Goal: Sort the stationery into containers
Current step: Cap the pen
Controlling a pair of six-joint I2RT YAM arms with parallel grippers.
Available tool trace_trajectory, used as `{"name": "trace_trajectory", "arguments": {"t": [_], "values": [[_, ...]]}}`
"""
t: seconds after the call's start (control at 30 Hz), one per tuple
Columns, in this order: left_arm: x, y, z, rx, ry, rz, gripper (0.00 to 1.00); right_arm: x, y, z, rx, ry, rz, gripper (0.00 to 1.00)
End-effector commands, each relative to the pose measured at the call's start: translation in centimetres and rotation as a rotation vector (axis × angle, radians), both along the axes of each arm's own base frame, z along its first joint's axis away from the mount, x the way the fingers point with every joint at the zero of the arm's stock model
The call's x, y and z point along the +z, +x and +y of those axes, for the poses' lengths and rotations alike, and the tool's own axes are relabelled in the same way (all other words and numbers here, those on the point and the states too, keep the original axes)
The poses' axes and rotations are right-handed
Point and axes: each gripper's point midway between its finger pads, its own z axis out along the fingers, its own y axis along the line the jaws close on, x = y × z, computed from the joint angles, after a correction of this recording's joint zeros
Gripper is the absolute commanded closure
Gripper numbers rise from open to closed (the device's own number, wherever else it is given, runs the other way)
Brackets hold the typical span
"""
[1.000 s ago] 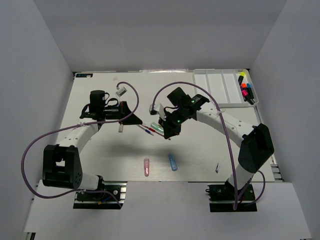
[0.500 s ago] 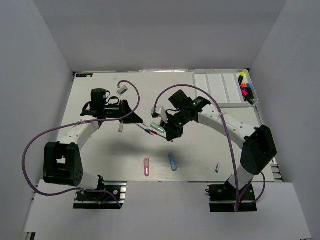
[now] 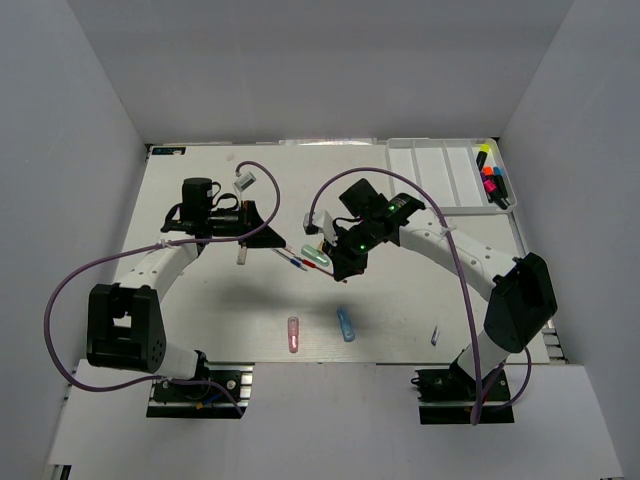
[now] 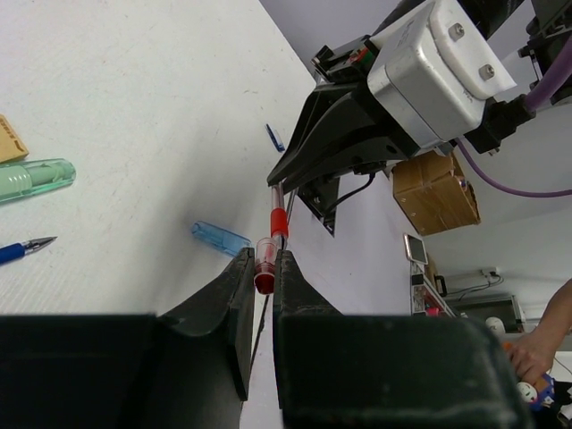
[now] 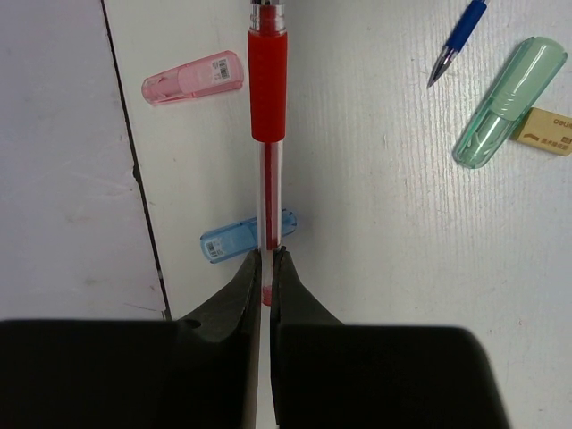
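Note:
A red pen hangs above the table between both grippers. My left gripper is shut on its clear red cap; in the top view it sits left of centre. My right gripper is shut on the pen's clear rear end; in the top view it sits at centre. On the table lie a blue pen, a green capsule, a tan bit, a pink capsule and a blue capsule. The white divided tray at the back right holds several highlighters.
The pink capsule and blue capsule lie near the table's front edge. A tiny blue bit lies at the front right. Another tan bit lies under the left arm. Grey walls close in the table on three sides.
The right gripper has hardly moved. The left gripper has stayed still. Almost nothing has moved in the last half second.

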Motion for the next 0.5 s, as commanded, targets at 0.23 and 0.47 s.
{"name": "trace_trajectory", "arguments": {"t": [0.23,0.47], "values": [[1.2,-1.6,-0.1,-0.066,-0.044,-0.048,1.00,1.6,0.5,0.4,0.003,0.043,-0.038,1.00],[0.5,-1.5,0.0,-0.046,-0.015,-0.058,1.00,2.8,0.2,0.5,0.018,0.066,-0.051,1.00]]}}
